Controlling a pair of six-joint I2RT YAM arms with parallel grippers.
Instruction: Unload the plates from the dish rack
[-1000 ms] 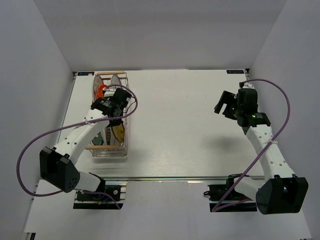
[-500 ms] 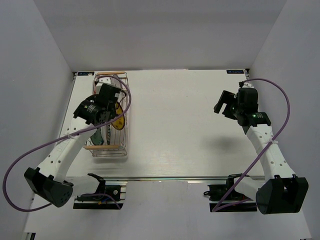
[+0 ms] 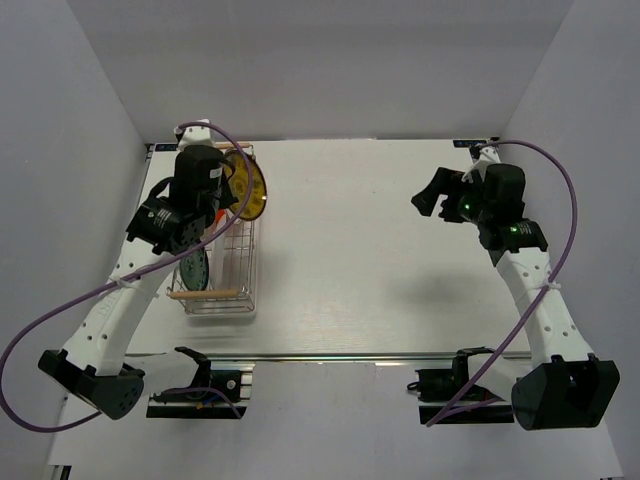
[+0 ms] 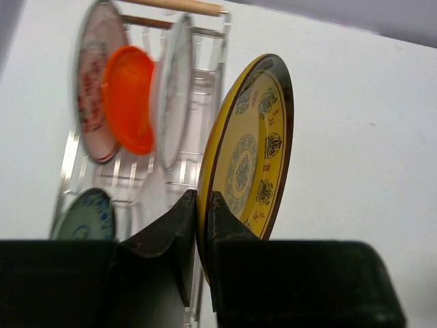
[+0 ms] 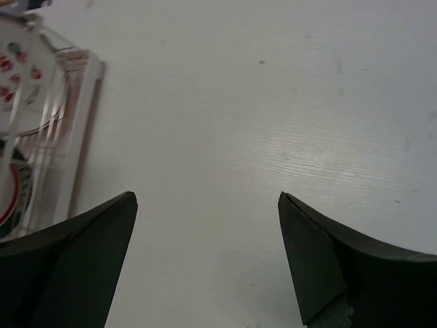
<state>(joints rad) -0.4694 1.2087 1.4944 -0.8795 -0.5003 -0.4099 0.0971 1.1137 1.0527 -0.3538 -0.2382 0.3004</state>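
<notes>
I see the yellow plate (image 4: 249,164) standing on edge, its lower rim pinched between the jaws of the left gripper (image 4: 203,205), raised over the right wall of the dish rack (image 3: 228,285) near its far end. In the rack the orange plate (image 4: 130,99) stands between a red-marked white plate (image 4: 92,82) and an edge-on white plate (image 4: 174,89); the teal plate (image 4: 85,217) sits nearer. The right gripper (image 5: 205,198) hovers over bare desk (image 3: 380,260), well apart from the rack, jaws spread, holding nothing.
</notes>
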